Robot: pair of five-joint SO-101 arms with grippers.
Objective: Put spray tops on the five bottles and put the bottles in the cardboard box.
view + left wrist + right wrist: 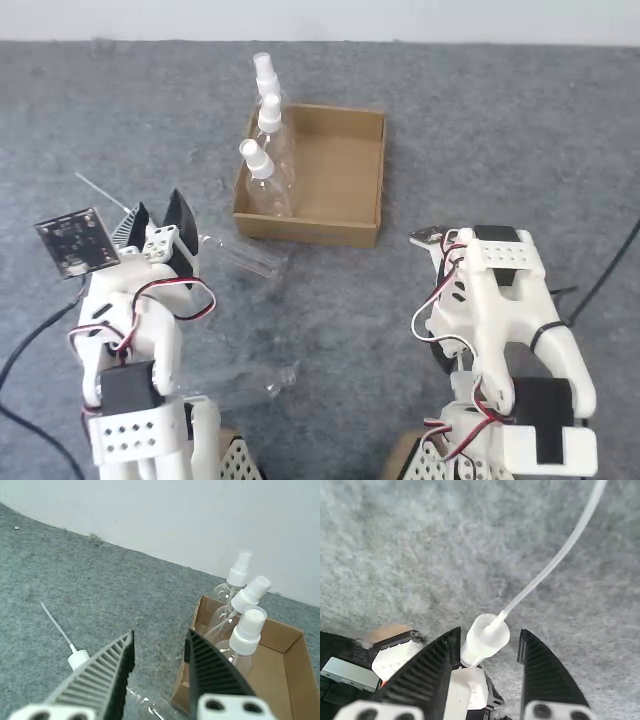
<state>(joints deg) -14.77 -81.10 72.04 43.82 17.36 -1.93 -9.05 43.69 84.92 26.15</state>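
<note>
Three spray-topped bottles (274, 140) upright inside the cardboard box (300, 228), left side.

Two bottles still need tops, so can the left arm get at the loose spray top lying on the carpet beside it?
Probably yes. The spray top lies bare on the carpet just beside the left gripper, whose jaws stand open, and nothing lies between them.

Left claw (160, 636) gapes open, right arm (503, 300) reaching down
</note>
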